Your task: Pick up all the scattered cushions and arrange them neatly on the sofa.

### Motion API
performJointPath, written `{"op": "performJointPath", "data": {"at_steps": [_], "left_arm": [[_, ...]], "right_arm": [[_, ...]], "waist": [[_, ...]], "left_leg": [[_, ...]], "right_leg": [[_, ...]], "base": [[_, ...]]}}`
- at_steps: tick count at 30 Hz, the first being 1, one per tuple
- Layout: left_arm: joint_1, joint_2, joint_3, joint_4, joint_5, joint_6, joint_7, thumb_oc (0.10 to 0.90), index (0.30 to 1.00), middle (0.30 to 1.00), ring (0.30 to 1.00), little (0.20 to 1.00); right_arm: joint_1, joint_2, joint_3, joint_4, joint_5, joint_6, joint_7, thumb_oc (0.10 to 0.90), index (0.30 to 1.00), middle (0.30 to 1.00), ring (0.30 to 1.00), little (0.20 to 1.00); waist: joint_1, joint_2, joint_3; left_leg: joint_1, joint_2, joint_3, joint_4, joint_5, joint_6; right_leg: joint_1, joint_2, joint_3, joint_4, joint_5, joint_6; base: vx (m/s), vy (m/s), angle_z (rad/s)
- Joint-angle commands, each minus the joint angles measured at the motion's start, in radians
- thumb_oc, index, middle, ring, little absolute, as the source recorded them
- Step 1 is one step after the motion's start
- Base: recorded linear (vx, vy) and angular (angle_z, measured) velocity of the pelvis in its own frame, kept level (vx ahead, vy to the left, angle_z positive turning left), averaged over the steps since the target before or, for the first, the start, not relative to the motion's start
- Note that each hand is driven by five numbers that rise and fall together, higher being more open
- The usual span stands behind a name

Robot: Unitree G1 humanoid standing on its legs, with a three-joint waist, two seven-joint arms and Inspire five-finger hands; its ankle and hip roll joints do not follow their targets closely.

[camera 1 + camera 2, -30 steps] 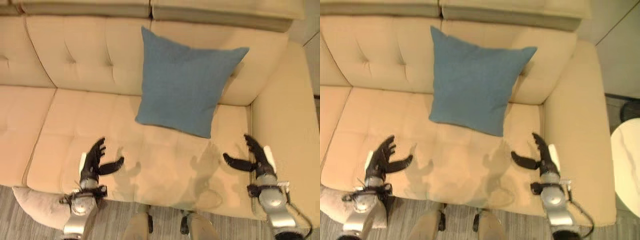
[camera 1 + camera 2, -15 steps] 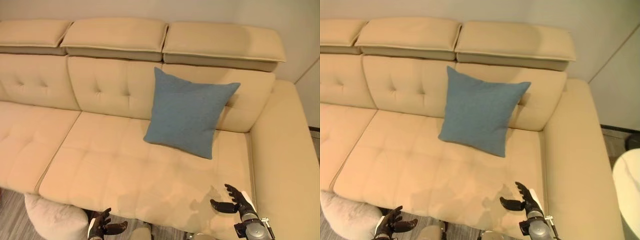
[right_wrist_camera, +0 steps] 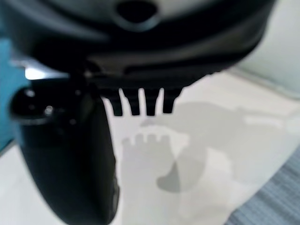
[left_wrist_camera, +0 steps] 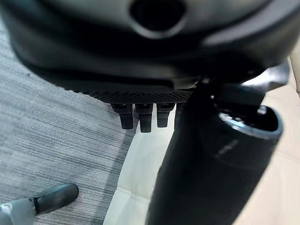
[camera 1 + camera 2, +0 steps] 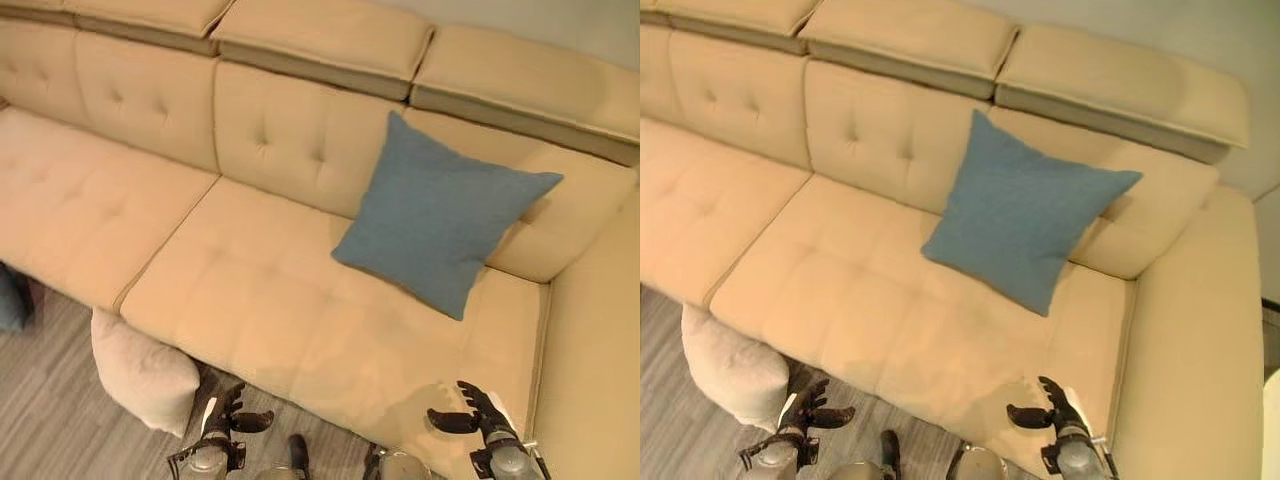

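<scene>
1. Where the beige sofa [image 5: 250, 290] runs past the left edge of the head views, its left seat is cut off, and its right arm is only partly in view.
2. A white cushion [image 5: 140, 365] lies on the grey wood-grain floor [image 5: 50, 420], tucked against the sofa's front edge below the seam between two seats; its inner side is hidden under the seat overhang.
3. A blue cushion [image 5: 440, 215] leans tilted against the backrest at the right end of the seat, one corner pointing up.
4. A dark blue object [image 5: 10, 300] at the left edge of the left eye view is cut off and hard to identify.
5. The left hand [image 5: 225, 415] hangs over the floor just right of the white cushion, apart from it, fingers relaxed and spread, grasping nothing.
6. The right hand [image 5: 475, 415] hovers over the seat's front right corner, fingers likewise loose and empty.
7. The middle and left seats lie bare, giving wide room.
8. Compared with a second ago, the camera has swung up and leftward, showing more sofa and the whole white cushion; the blue cushion has not moved.
</scene>
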State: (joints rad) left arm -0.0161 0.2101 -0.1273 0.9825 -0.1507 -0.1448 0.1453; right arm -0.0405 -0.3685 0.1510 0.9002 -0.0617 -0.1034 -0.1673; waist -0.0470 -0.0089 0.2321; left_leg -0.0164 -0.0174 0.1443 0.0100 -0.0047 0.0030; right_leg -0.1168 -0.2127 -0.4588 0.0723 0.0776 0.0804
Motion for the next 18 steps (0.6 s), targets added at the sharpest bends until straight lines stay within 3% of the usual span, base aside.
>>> {"op": "performJointPath", "data": {"at_steps": [1,5,10,13,18], "left_arm": [[0.020,0.051,0.023,-0.008,0.039,-0.020,0.039,0.800,0.900,0.900,0.900,0.900],[0.004,0.062,0.004,0.027,0.046,-0.012,0.037,0.800,0.900,0.900,0.900,0.900],[-0.007,0.078,-0.021,0.059,0.060,0.000,0.025,0.800,0.900,0.900,0.900,0.900],[-0.013,0.092,-0.020,0.068,0.061,0.004,0.026,0.800,0.900,0.900,0.900,0.900],[-0.008,0.108,-0.015,0.062,0.045,0.001,0.034,0.800,0.900,0.900,0.900,0.900]], "right_arm": [[-0.047,-0.016,0.031,-0.008,-0.033,-0.012,-0.028,0.800,0.900,0.900,0.900,0.900],[-0.058,0.002,0.034,0.018,-0.019,-0.004,-0.034,0.800,0.900,0.900,0.900,0.900],[-0.040,0.015,0.031,0.048,0.008,-0.009,-0.033,0.800,0.900,0.900,0.900,0.900],[-0.033,0.025,0.037,0.047,0.024,-0.016,-0.030,0.800,0.900,0.900,0.900,0.900],[-0.051,0.031,0.059,0.025,0.042,-0.027,-0.028,0.800,0.900,0.900,0.900,0.900]], "waist": [[0.026,-0.043,-0.006],[0.031,-0.039,0.008],[0.036,-0.043,-0.030],[0.049,-0.054,-0.047],[0.083,-0.071,-0.056]], "left_leg": [[0.046,-0.030,-0.029,0.000,-0.137,0.000],[0.024,-0.032,-0.115,-0.023,-0.087,0.015],[-0.043,-0.049,-0.246,-0.019,-0.029,0.012],[-0.077,-0.062,-0.310,-0.019,0.000,-0.001],[-0.137,-0.073,-0.376,-0.042,0.065,-0.045]], "right_leg": [[-0.091,0.047,0.050,-0.081,0.016,0.068],[-0.110,0.078,0.256,0.055,-0.048,0.080],[-0.035,0.147,0.430,0.151,-0.150,0.050],[0.008,0.175,0.455,0.166,-0.200,0.034],[0.063,0.189,0.409,0.073,-0.247,0.004]], "base": [[-0.27,0.046,0.16],[-0.20,0.021,0.53],[-0.12,-0.037,1.24],[-0.09,-0.108,1.20],[-0.12,-0.141,0.90]]}}
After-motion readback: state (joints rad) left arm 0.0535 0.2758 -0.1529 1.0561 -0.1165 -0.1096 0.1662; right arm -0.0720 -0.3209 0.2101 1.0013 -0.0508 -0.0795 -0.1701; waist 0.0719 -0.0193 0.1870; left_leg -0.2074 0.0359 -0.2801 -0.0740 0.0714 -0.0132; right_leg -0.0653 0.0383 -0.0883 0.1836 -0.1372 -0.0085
